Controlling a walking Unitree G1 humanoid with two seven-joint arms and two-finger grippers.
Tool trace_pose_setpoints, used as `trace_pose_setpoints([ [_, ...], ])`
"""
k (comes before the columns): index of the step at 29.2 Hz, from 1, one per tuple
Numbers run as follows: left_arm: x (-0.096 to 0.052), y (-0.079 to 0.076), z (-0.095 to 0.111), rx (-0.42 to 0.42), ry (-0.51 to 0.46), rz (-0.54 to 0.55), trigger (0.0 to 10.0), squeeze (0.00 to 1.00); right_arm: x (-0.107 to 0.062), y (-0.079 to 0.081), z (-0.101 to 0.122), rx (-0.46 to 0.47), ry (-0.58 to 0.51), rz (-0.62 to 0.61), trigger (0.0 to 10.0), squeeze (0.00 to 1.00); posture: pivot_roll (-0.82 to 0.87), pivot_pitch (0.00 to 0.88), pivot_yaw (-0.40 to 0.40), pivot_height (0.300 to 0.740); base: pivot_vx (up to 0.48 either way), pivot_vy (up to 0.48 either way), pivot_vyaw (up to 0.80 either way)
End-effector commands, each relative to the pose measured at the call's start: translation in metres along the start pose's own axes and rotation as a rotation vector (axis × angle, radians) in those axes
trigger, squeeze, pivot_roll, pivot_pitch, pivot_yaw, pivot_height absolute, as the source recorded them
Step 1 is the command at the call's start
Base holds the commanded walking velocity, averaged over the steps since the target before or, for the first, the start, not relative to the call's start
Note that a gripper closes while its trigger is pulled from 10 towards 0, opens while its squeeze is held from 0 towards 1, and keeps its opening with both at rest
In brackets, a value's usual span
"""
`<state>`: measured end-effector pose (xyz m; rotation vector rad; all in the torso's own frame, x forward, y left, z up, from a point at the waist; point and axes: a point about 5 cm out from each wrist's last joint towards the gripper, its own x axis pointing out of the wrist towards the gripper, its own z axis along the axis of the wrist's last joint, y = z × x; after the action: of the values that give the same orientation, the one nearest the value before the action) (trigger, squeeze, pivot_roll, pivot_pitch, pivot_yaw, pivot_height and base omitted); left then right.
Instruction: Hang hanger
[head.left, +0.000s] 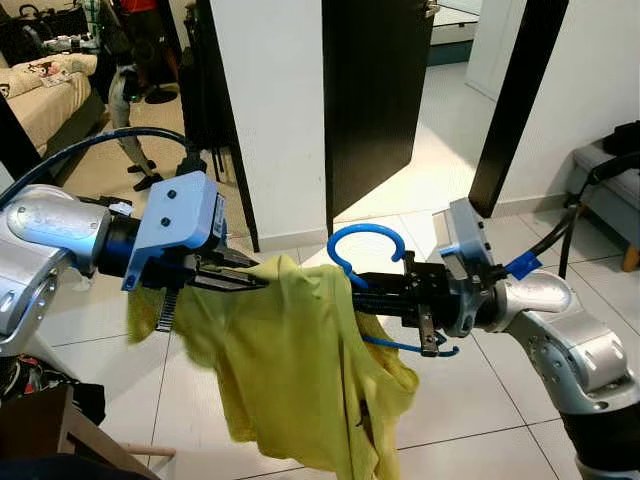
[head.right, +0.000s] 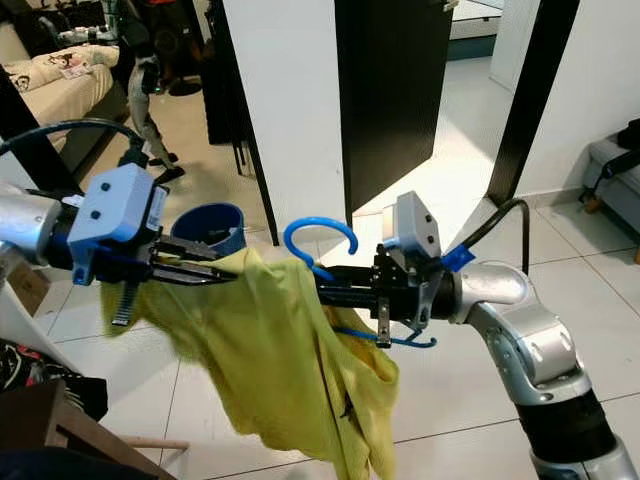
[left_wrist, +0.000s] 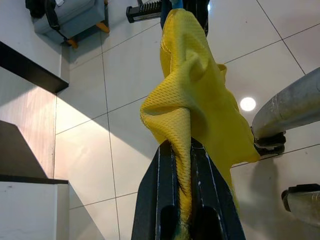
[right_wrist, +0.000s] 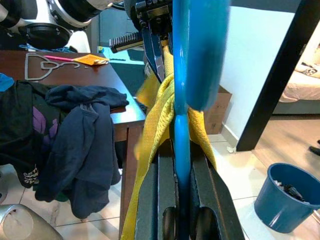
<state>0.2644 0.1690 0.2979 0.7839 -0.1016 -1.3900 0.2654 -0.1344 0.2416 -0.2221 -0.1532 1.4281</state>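
A yellow mesh shirt (head.left: 290, 370) hangs on a blue plastic hanger (head.left: 362, 243) held in mid-air over the tiled floor. My left gripper (head.left: 250, 277) is shut on the shirt's shoulder at the left; the fabric is pinched between its black fingers (left_wrist: 162, 200). My right gripper (head.left: 365, 290) is shut on the hanger near its hook, and the blue bar (right_wrist: 181, 130) runs between its fingers with yellow cloth (right_wrist: 160, 115) bunched beside it. The hook curves up above the shirt's collar. The hanger's lower bar (head.left: 410, 348) pokes out on the right.
A white wall column (head.left: 270, 110) and dark door panels (head.left: 375, 90) stand ahead. A blue bucket (head.right: 210, 228) sits on the floor by the column. A brown table (right_wrist: 70, 65) holds dark clothes and a grey hanger. A bed (head.left: 45, 95) is far left, a grey seat (head.left: 610, 190) far right.
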Motion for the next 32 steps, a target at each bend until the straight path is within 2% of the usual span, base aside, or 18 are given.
trace_pose_setpoints([
  [1, -0.004, -0.001, -0.003, -0.008, 0.017, -0.021, 0.0, 0.0, 0.003, 0.003, 0.005, 0.009, -0.027, 0.011, 10.0, 0.84, -0.01, 0.0, 0.079, 0.74, 0.0, 0.0, 0.0],
  [2, -0.004, -0.001, -0.003, -0.006, 0.015, -0.024, 0.0, 0.0, 0.003, 0.002, 0.005, 0.018, -0.028, 0.005, 10.0, 0.99, -0.01, 0.0, 0.079, 0.74, 0.0, 0.0, 0.0],
  [9, -0.006, 0.002, -0.003, 0.01, 0.018, -0.014, 0.0, 0.0, -0.003, -0.002, 0.006, 0.014, -0.026, -0.039, 10.0, 1.0, -0.02, 0.0, 0.08, 0.74, 0.0, 0.0, 0.0],
  [10, -0.008, 0.004, -0.003, 0.018, 0.019, 0.0, 0.0, 0.0, -0.01, -0.005, 0.005, 0.015, -0.016, -0.076, 10.0, 1.0, -0.02, 0.0, 0.079, 0.74, 0.0, 0.0, 0.0],
  [12, -0.008, 0.004, -0.003, 0.018, 0.019, 0.0, 0.0, 0.0, -0.01, -0.005, 0.005, 0.015, -0.016, -0.076, 10.0, 1.0, -0.02, 0.0, 0.079, 0.74, 0.0, 0.0, 0.0],
  [13, -0.011, 0.009, -0.003, 0.032, 0.025, 0.027, 0.0, 0.0, -0.022, -0.009, 0.004, 0.016, 0.001, -0.137, 10.0, 1.0, -0.02, 0.0, 0.082, 0.74, 0.0, 0.0, 0.0],
  [15, -0.011, 0.009, -0.003, 0.032, 0.025, 0.027, 0.0, 0.0, -0.022, -0.009, 0.004, 0.016, 0.001, -0.137, 10.0, 1.0, -0.02, 0.0, 0.082, 0.74, 0.0, 0.0, 0.0],
  [16, -0.015, 0.013, -0.002, 0.045, 0.029, 0.057, 0.0, 0.0, -0.037, -0.012, 0.001, 0.015, 0.028, -0.202, 10.0, 1.0, -0.03, 0.0, 0.081, 0.74, 0.0, 0.0, 0.0],
  [17, -0.015, 0.013, -0.002, 0.045, 0.029, 0.057, 0.0, 0.0, -0.037, -0.012, 0.001, 0.015, 0.028, -0.202, 10.0, 1.0, -0.03, 0.0, 0.081, 0.74, 0.0, 0.0, 0.0],
  [20, -0.032, 0.024, -0.001, 0.077, 0.053, 0.119, 0.0, 0.0, -0.09, -0.013, 0.004, 0.016, 0.083, -0.402, 10.0, 1.0, -0.05, 0.0, 0.09, 0.74, 0.0, 0.0, 0.0],
  [21, -0.032, 0.024, -0.001, 0.077, 0.053, 0.119, 0.0, 0.0, -0.09, -0.013, 0.004, 0.016, 0.083, -0.402, 10.0, 1.0, -0.05, 0.0, 0.09, 0.74, 0.0, 0.0, 0.0],
  [22, -0.037, 0.027, 0.0, 0.088, 0.059, 0.135, 0.0, 0.0, -0.102, -0.01, 0.007, 0.023, 0.078, -0.434, 10.0, 1.0, -0.05, 0.0, 0.091, 0.74, 0.0, 0.0, 0.0],
  [24, -0.042, 0.031, 0.002, 0.102, 0.06, 0.151, 0.0, 0.0, -0.108, -0.005, 0.007, 0.04, 0.07, -0.439, 10.0, 1.0, -0.06, 0.0, 0.092, 0.74, 0.0, 0.0, 0.0],
  [28, -0.048, 0.038, 0.008, 0.129, 0.044, 0.185, 0.0, 0.0, -0.111, 0.005, 0.001, 0.098, 0.051, -0.418, 10.0, 1.0, -0.07, 0.0, 0.094, 0.74, 0.0, 0.0, 0.0],
  [29, -0.052, 0.043, 0.014, 0.147, 0.023, 0.211, 0.0, 0.0, -0.111, 0.01, -0.008, 0.137, 0.05, -0.425, 10.0, 0.86, -0.06, 0.0, 0.092, 0.74, 0.0, 0.0, 0.0],
  [30, -0.052, 0.043, 0.014, 0.147, 0.023, 0.211, 0.0, 0.0, -0.111, 0.01, -0.008, 0.137, 0.05, -0.425, 10.0, 0.86, -0.06, 0.0, 0.092, 0.74, 0.0, 0.0, 0.0],
  [31, -0.059, 0.05, 0.023, 0.176, -0.02, 0.254, 0.0, 0.0, -0.111, 0.019, -0.023, 0.214, 0.028, -0.435, 10.0, 0.39, -0.07, 0.0, 0.094, 0.74, 0.0, 0.0, 0.0],
  [32, -0.061, 0.053, 0.028, 0.19, -0.044, 0.271, 0.0, 0.0, -0.109, 0.023, -0.033, 0.255, 0.025, -0.438, 10.0, 0.0, -0.07, 0.0, 0.097, 0.74, 0.0, 0.0, 0.0],
])
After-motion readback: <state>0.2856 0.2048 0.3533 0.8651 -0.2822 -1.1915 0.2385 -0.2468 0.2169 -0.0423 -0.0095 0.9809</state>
